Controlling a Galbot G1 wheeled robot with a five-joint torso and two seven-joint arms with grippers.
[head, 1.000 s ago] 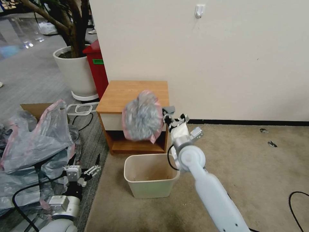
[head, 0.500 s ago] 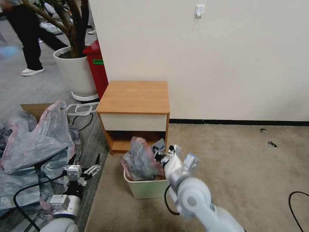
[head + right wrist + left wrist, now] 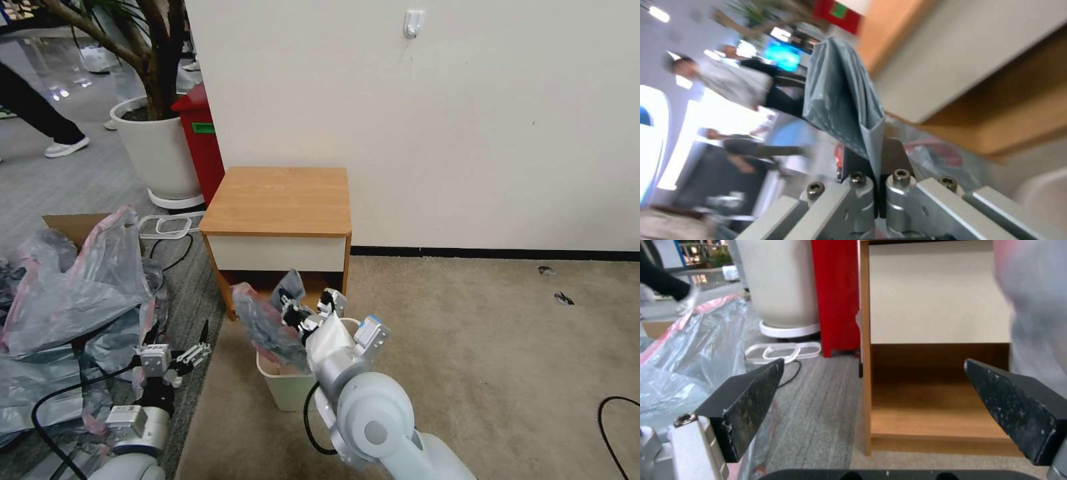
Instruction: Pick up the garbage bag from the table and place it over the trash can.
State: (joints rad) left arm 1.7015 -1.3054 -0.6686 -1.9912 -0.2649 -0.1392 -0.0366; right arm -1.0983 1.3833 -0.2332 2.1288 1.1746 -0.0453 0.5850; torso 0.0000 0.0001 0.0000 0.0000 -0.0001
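1. Right gripper [image 3: 293, 313] hanging just above the trash can [image 3: 283, 387], over its rim on the side nearest the table [image 3: 277, 200], jaws pressed together and pinching a fold of the garbage bag [image 3: 263, 323].
2. In the right wrist view, right gripper [image 3: 878, 160] clamping the thin grey plastic of the garbage bag [image 3: 840, 100] between the two metal jaws, bag standing up out of them as a creased flap.
3. Garbage bag, grey with a pink rim band, drooping in a crumpled bunch from the jaws, spilling partly into the trash can and partly over its rim on the robot's left; not spread open over the rim.
4. Trash can standing on the beige carpet [image 3: 500, 347] just in front of the table's front edge, below the shelf recess [image 3: 250, 287]; part of its cream rim lying hidden behind the right arm.
5. Table top lying bare, cream front panel and recess facing the robot.
6. Left gripper [image 3: 183, 357] hovering low on the robot's left, well apart from the trash can, beside the heap of grey-pink bags [image 3: 73, 293]; jaws spread wide and holding nothing.
7. In the left wrist view, left gripper [image 3: 871, 390] pointing toward the table's recess [image 3: 938, 396], with the red bin [image 3: 835, 293] and the white plant pot [image 3: 778, 283] standing beyond the table's left corner.
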